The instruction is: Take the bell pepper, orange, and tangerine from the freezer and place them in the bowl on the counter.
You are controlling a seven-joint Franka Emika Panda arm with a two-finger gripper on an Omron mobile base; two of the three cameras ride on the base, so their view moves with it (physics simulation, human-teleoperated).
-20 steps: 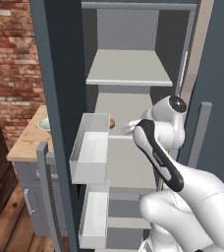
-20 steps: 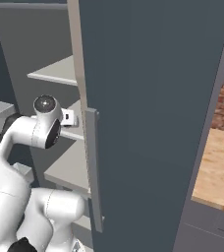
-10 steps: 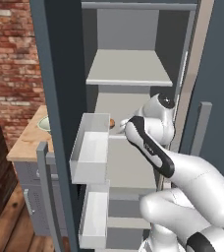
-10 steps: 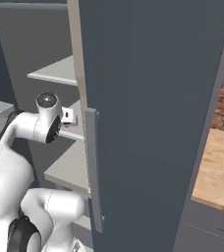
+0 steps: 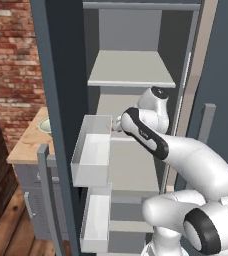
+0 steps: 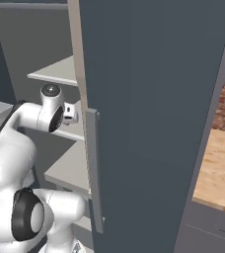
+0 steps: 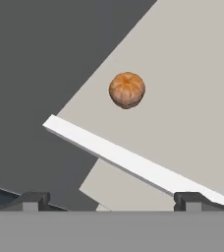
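Note:
One round orange-brown fruit (image 7: 126, 89) with a ribbed top lies on a pale grey shelf of the freezer (image 5: 131, 70); I cannot tell whether it is the orange or the tangerine. My gripper (image 7: 111, 201) is open and empty. It hangs short of the fruit, with the white front edge of the shelf between them. In the left base view my arm (image 5: 143, 132) reaches into the freezer to the right of the upper door bin. The bowl (image 5: 45, 125) peeks out on the counter (image 5: 28, 145) left of the freezer. The bell pepper is out of view.
The open dark freezer door (image 6: 149, 99) with its bar handle (image 6: 94, 168) stands on my left. A second bin (image 5: 95, 215) is fixed to the door lower down. A brick wall (image 5: 11, 55) rises behind the counter.
My arm has swung left and deeper into the freezer, toward the back of the upper bin. The hand now covers the fruit that showed in the left base view.

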